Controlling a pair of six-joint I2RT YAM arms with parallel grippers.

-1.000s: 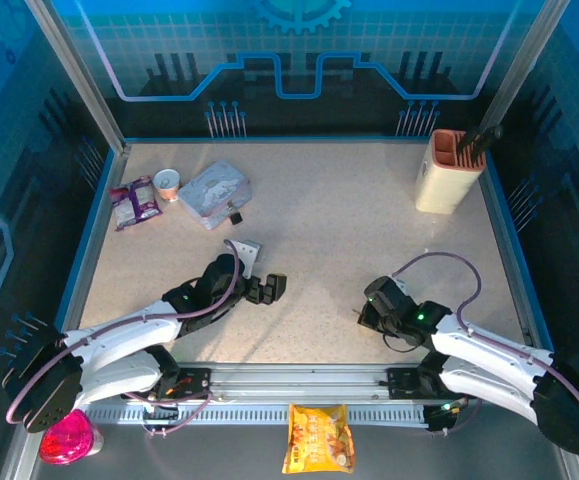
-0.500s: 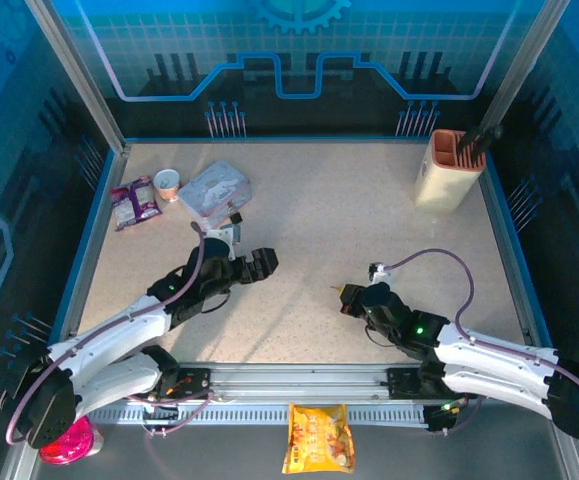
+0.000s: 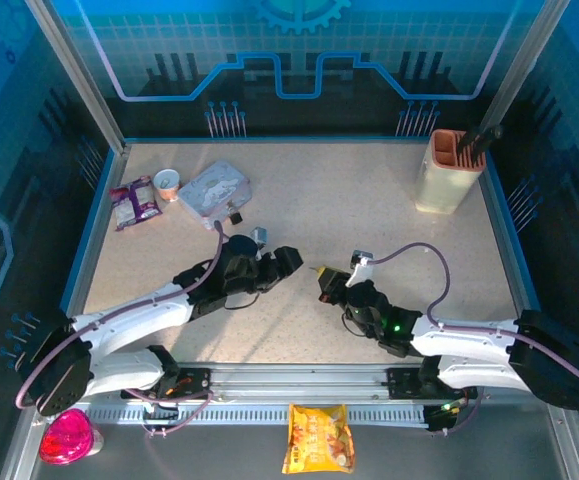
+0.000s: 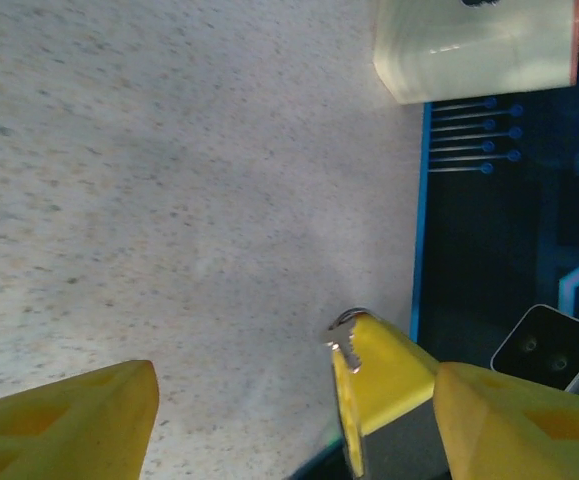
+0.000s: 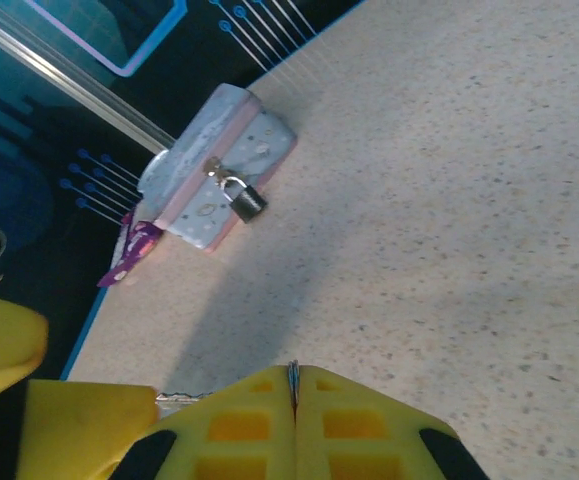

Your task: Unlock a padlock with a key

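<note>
Moved together at frame centre, left gripper (image 3: 291, 262) still apart but narrowing around key (image 4: 344, 330) clamped in right gripper (image 3: 321, 280): probably handover before padlock (image 3: 235, 216).

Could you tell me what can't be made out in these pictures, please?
- Key: left wrist view, only a silvery tip shows; the shut right gripper hides the rest.
- Padlock keyhole: too small in right wrist and top views.
- Holder contents: cut off by left wrist view's top edge.
</note>
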